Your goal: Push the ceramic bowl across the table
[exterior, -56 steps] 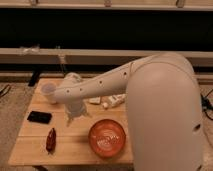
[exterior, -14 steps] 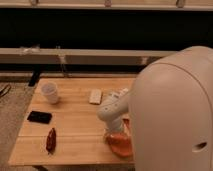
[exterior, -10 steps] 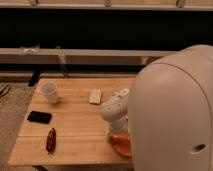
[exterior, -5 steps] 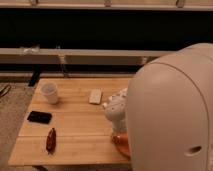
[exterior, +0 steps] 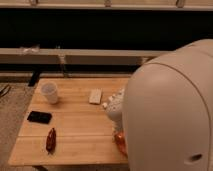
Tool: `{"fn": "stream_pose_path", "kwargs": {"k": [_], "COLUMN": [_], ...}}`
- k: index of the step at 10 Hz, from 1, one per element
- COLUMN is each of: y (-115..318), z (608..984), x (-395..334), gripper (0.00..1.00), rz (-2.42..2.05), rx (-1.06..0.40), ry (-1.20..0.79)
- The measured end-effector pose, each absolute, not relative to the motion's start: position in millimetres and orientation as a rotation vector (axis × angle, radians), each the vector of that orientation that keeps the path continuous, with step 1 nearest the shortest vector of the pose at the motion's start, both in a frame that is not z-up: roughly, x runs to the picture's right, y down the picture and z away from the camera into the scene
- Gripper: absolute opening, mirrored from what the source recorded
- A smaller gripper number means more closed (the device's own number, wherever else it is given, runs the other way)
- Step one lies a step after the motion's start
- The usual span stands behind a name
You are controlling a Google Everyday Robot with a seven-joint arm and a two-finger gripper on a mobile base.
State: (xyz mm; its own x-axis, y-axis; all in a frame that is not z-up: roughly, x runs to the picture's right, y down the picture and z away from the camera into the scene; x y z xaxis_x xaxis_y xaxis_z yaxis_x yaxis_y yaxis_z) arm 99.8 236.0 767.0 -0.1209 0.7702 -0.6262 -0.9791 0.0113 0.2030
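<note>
The ceramic bowl shows only as a small orange-red sliver at the table's near right edge; the rest is hidden behind my white arm shell. The gripper reaches down from the white wrist right at the bowl's left rim, mostly hidden by the arm. The light-wood table fills the lower left of the camera view.
A white cup stands at the table's far left. A black flat device and a small dark red elongated object lie on the left. A small white block lies mid-back. My large arm shell blocks the right side.
The wrist and gripper have drawn to the right, toward my body. Less of the orange-red bowl shows than a second ago. The other objects have not moved.
</note>
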Motion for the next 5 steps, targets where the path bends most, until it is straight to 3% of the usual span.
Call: {"fn": "stream_pose_path", "kwargs": {"k": [5], "y": [202], "z": [766], "x": [54], "gripper": [0.79], "rz": [1.551], "rx": [-0.473], "ry": [0.533]}}
